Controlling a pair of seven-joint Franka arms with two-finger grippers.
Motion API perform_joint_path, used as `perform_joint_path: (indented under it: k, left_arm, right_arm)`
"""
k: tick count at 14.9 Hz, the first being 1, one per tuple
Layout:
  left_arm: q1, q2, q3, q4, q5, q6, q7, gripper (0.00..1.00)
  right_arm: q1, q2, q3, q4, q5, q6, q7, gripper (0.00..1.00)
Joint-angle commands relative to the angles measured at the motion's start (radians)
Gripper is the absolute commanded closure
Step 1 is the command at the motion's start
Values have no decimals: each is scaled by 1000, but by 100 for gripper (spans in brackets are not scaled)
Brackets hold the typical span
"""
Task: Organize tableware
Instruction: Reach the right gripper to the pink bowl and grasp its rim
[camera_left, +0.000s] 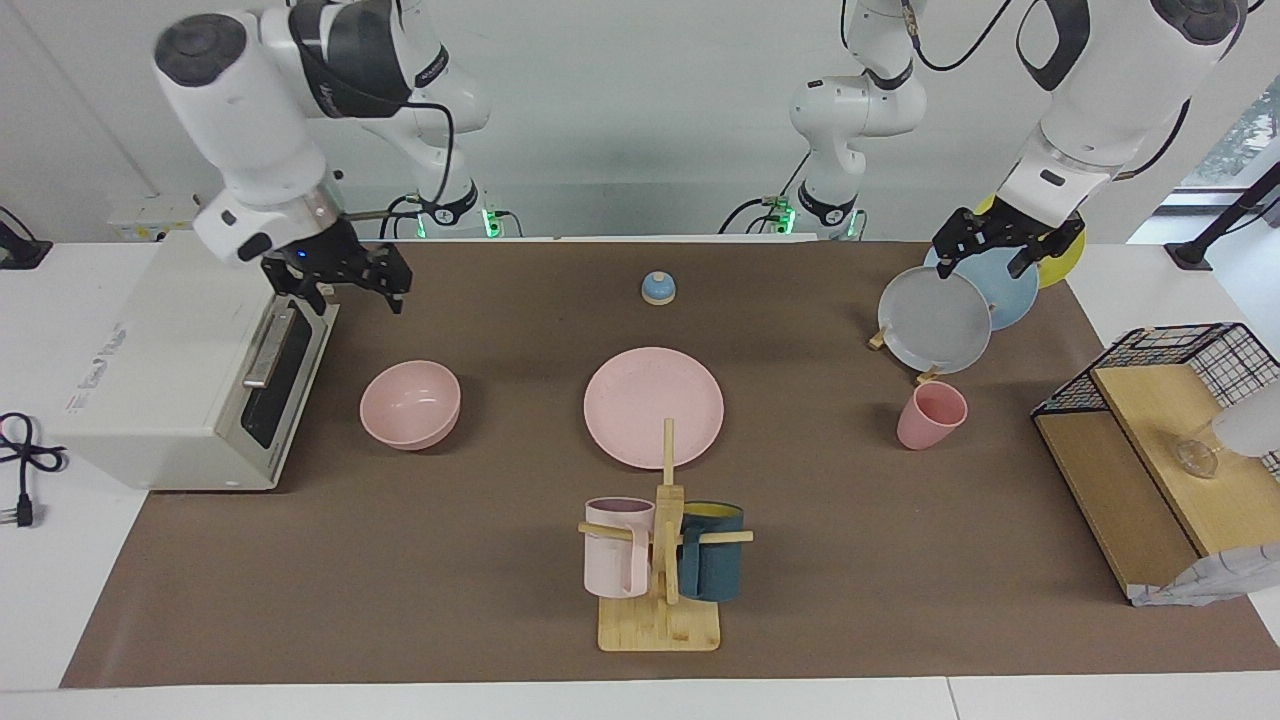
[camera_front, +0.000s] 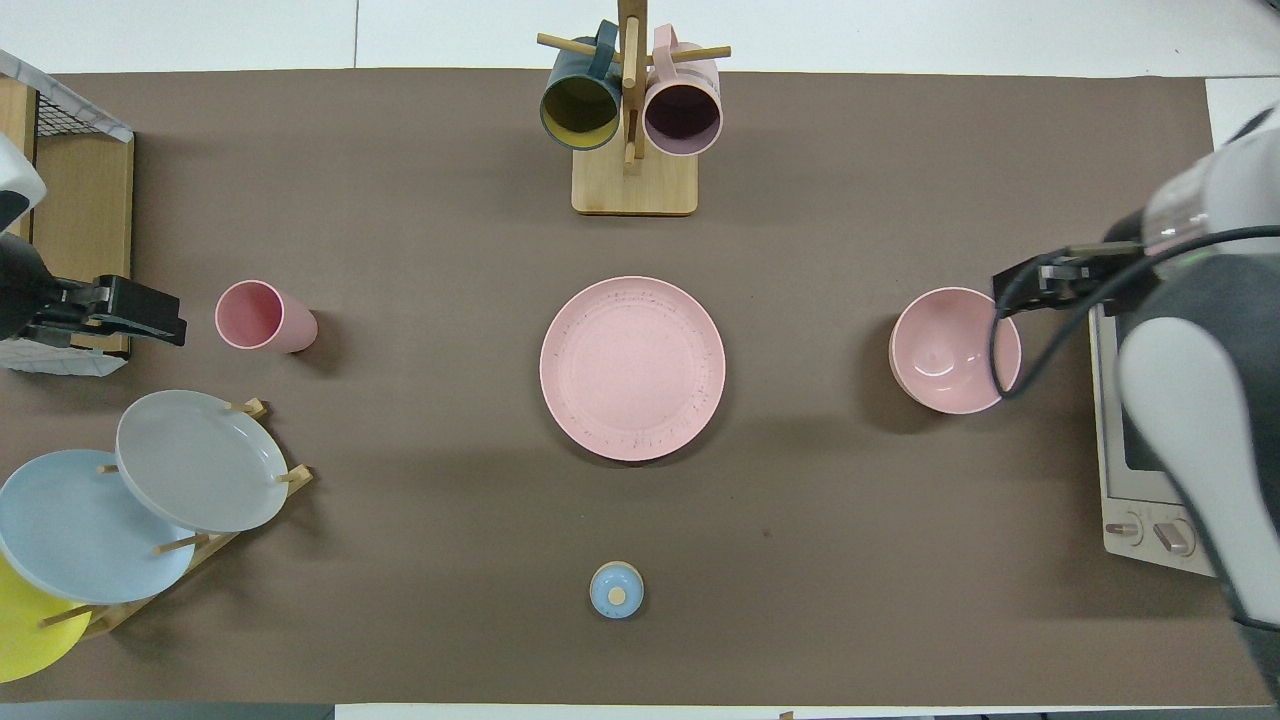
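The pink plate (camera_left: 654, 407) (camera_front: 632, 368) lies flat at the table's middle. The pink bowl (camera_left: 410, 404) (camera_front: 950, 350) stands upright toward the right arm's end, beside the toaster oven. The pink cup (camera_left: 930, 415) (camera_front: 262, 316) stands toward the left arm's end, farther from the robots than the plate rack. My right gripper (camera_left: 355, 297) (camera_front: 1008, 290) is open and empty, raised over the gap between the oven's door and the bowl. My left gripper (camera_left: 982, 264) (camera_front: 165, 315) is open and empty, raised near the pink cup.
A white toaster oven (camera_left: 180, 370) (camera_front: 1150, 490) stands at the right arm's end. A rack holds grey (camera_left: 935, 322), blue and yellow plates. A mug tree (camera_left: 660, 560) (camera_front: 632, 150), a small blue bell (camera_left: 658, 288) and a wire-and-wood shelf (camera_left: 1150, 450) stand around.
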Motion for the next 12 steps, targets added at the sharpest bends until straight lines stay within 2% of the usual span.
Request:
perform_joint_path:
  k: [1,5,9,12]
  left_arm:
    - [11,-22,-9,-22,17,10,1,0]
    - [3,-25,-11,-22,17,8,-4,0]
    - [0,-29,-11,-21,17,7,-2,0]
    - [-2,-31,-11,-21,17,5,-6,0]
  right_arm:
    - [-2,6,52,-177,16,203,52,0]
    - [-5,26,52,-362,12,445,53,0]
    - [-2,41,52,-441,12,547,75,0]
    - [-2,65,52,-459,2,558,61,0]
